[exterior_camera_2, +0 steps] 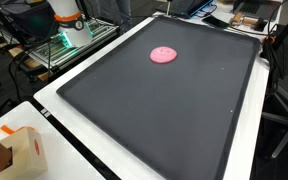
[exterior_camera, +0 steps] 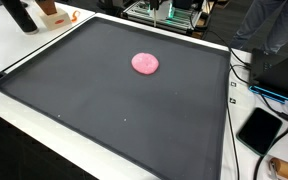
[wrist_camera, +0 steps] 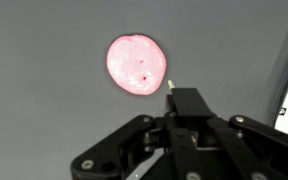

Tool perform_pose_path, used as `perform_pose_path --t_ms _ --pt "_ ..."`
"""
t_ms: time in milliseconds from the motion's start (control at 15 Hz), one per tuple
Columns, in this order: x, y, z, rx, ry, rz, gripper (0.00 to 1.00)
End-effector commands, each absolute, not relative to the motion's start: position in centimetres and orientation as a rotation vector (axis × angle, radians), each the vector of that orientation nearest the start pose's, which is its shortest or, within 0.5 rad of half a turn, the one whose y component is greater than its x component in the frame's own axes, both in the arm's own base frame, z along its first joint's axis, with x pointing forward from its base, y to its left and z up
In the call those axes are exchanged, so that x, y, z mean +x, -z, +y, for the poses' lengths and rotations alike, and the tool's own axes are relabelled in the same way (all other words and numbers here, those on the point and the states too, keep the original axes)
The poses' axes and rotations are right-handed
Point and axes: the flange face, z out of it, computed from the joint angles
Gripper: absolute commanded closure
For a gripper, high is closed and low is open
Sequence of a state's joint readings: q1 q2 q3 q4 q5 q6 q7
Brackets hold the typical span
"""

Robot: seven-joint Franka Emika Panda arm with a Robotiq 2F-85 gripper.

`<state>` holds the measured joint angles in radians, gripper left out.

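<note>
Dark mat (wrist_camera: 44,100), pink disc (wrist_camera: 137,64) untouched, end effector (wrist_camera: 189,130) nearby, closed on a thin stick

The wrist view shows the robot best. The gripper (wrist_camera: 189,140) enters from the bottom edge and fills the lower right of the picture, its black body seen from behind and above, pointing away from the camera. A square black block sits at its centre, with a thin pale pin sticking up from the block's far left corner. Jointed black linkage bars spread out low to the left and right of the block. The fingertips lie inside the picture, and the jaws are closed on the pin. In both exterior views the arm can be made out only in part.
</note>
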<state>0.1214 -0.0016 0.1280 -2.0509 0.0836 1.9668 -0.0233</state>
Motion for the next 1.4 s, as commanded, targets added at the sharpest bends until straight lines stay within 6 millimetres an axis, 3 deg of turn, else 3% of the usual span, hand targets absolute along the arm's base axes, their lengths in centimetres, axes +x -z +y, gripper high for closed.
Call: perform_pose_path --t_ms 0,267,467,1333 --pt "54.1 -44.3 10.1 -2.953 -0.126 -0.264 0.97" --pt "55.5 -45.0 5.4 -2.813 -0.043 -0.279 0.97" --pt "55.9 -44.2 2.6 -2.713 -0.02 -0.316 0.97" --pt "55.3 -36.3 -6.8 -2.476 -0.132 -0.238 0.97"
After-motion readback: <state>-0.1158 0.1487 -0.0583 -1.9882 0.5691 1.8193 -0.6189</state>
